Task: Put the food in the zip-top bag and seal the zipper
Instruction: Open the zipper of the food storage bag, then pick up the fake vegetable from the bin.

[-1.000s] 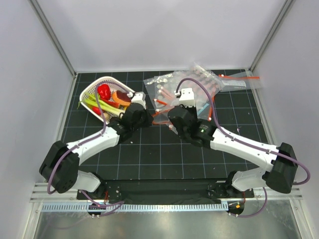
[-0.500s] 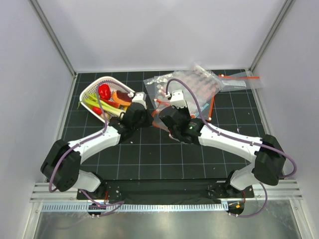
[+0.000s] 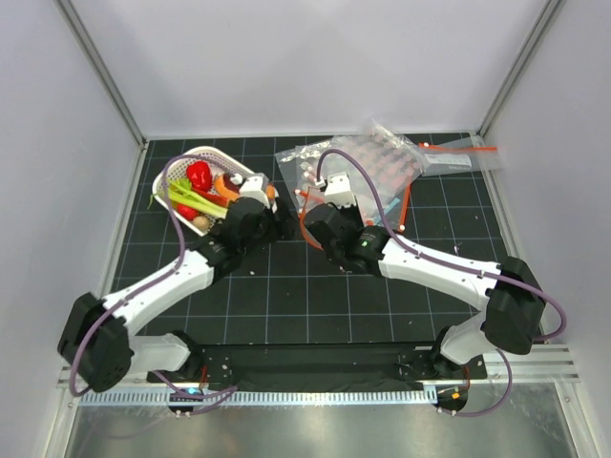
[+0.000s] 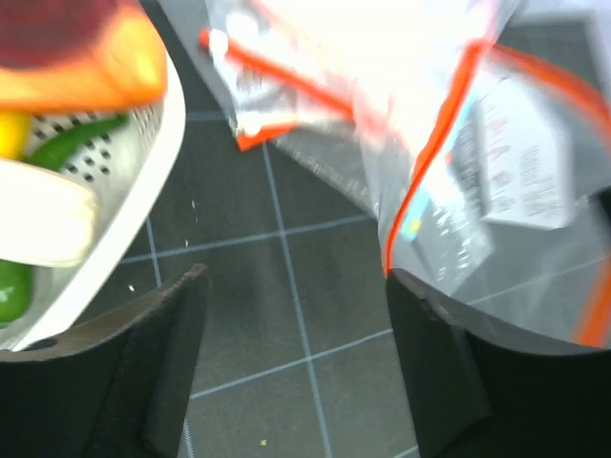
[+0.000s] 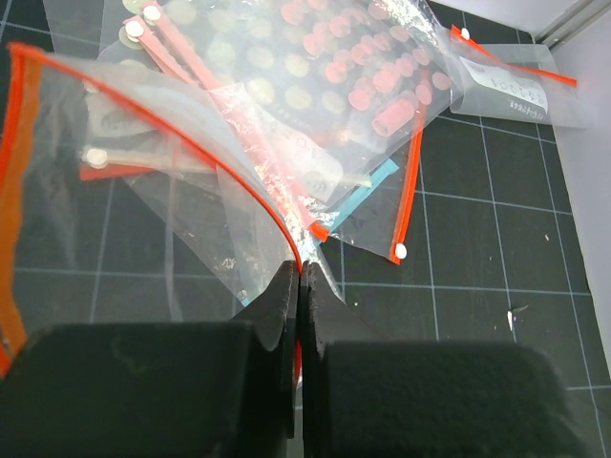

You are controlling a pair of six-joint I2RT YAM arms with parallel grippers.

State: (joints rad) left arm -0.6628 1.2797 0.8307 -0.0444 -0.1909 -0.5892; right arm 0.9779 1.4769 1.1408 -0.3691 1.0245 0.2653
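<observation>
Just crinkly, clear zip-top bag [image 5: 143, 191].

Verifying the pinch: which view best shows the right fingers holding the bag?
Right wrist: fingers shut on the zip-top bag's orange-red edge, close up. Top external: wrist covers it. Left wrist: only blurred bag mouth.

Plain white walls [image 3: 315, 57], black gridded table mat [image 3: 315, 305], grey metal corner posts [image 3: 102, 72], even diffuse light

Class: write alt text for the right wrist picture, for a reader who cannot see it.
The right pincer is shut on the orange-red edge of a clear bag, which billows to the left. Behind it, other bags lie on a black gridded mat.
</observation>
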